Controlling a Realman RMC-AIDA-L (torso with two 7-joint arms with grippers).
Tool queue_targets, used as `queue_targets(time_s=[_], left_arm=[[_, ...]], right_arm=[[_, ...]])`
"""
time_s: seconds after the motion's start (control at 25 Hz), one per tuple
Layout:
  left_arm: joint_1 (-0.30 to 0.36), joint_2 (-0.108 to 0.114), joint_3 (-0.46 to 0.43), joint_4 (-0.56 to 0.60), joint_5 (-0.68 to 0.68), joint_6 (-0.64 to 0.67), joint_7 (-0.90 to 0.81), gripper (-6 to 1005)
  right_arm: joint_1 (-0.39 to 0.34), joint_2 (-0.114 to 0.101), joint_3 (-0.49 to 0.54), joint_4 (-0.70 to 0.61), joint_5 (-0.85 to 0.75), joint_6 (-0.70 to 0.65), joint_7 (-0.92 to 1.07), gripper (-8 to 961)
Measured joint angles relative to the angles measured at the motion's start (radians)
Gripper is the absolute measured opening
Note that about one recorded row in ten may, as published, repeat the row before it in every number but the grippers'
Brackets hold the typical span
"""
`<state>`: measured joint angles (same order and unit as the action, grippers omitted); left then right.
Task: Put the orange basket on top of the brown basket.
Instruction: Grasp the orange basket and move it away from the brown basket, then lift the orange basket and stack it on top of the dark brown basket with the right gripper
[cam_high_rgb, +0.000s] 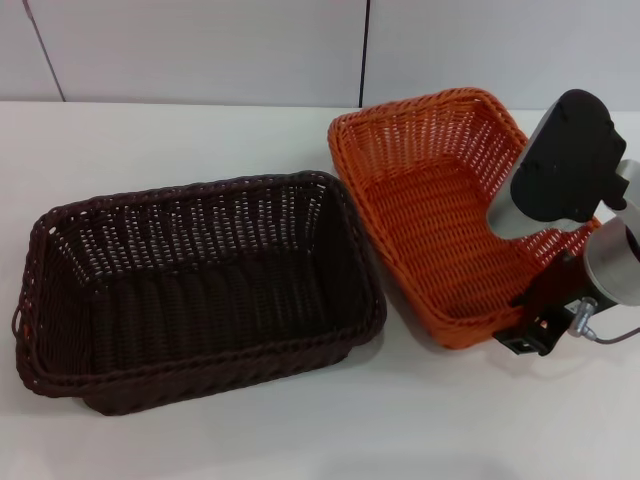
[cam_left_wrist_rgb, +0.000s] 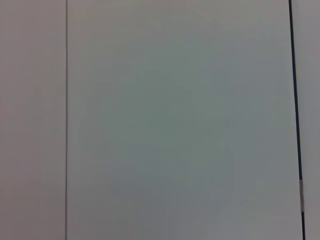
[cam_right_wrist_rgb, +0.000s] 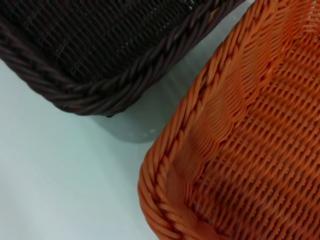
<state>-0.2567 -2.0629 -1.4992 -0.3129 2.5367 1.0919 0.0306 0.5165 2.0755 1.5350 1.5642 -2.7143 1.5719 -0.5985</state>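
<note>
**No readable text**

No words, labels, brand marks, numbers or signs can be read on the orange basket, the brown basket, the counter or the wall panels.

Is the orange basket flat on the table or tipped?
Flat on the table. The orange basket sits level, with its right side down where the right gripper is; its left edge is beside the brown basket.

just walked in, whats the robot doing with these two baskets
The right tool is at the near right edge of the orange basket, apparently to take hold of it. The orange basket sits on the white table, beside the brown basket and not yet on top of it. Both are empty. The left arm is out of sight.
</note>
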Motion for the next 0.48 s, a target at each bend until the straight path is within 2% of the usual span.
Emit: queue_targets(time_s=[0.12,0.24,0.48], left_arm=[[-0.003,0.0,-0.008,0.002,0.0,0.0,0.0,791],[-0.005,0.001,-0.009,0.003,0.0,0.0,0.0,791],[-0.006,0.001,-0.029,0.005,0.0,0.0,0.0,791]], right_arm=[[0.003,0.001,0.0,0.01,0.004,-0.002,0.012,567],[0.007,0.001,0.001,0.042,0.007,0.001,0.036,385],[0.011,0.0,0.023,0.164,0.008,0.008,0.077,325]])
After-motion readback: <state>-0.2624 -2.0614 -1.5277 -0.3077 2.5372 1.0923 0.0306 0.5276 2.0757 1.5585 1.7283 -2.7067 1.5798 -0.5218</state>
